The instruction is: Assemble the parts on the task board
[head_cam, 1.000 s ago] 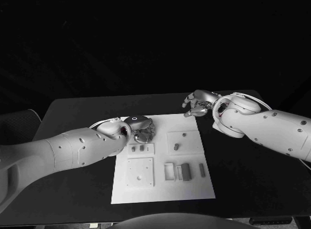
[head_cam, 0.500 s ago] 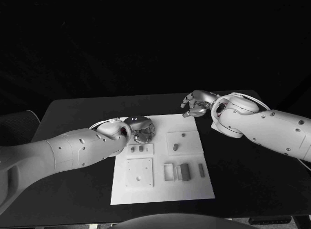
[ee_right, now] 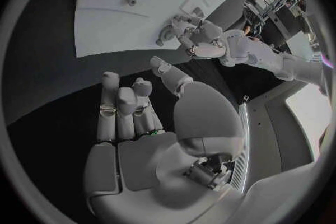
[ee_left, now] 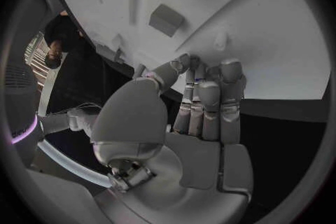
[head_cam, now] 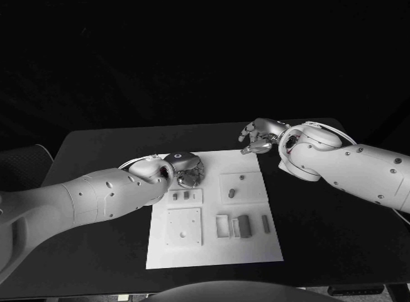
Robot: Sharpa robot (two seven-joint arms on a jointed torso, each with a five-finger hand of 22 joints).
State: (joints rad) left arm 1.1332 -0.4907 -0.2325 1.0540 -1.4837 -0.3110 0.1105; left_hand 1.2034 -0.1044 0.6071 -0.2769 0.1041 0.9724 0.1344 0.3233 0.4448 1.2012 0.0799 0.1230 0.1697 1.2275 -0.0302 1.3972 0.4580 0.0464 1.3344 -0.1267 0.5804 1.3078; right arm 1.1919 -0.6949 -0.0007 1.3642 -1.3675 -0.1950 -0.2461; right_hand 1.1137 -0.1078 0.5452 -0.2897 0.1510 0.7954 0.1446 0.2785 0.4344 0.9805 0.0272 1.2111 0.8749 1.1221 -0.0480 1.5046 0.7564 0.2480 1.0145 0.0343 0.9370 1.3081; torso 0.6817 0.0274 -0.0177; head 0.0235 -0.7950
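The white task board (head_cam: 214,251) lies in the middle of the table. Small grey parts sit on it: a pair (head_cam: 180,196) close to my left hand, a peg (head_cam: 233,192), and upright blocks (head_cam: 244,225) nearer me. My left hand (head_cam: 185,171) hangs over the board's far left part, thumb against fingertips (ee_left: 190,63), pointing down at the board beside a small peg (ee_left: 220,40). Whether anything is pinched there is hidden. My right hand (head_cam: 260,135) hovers past the board's far right corner, fingers (ee_right: 119,101) spread, holding nothing.
Black table (head_cam: 96,151) surrounds the board on all sides. A square recessed plate (head_cam: 184,226) takes up the board's near left. Two blocks (ee_left: 166,18) stand nearer me than my left hand.
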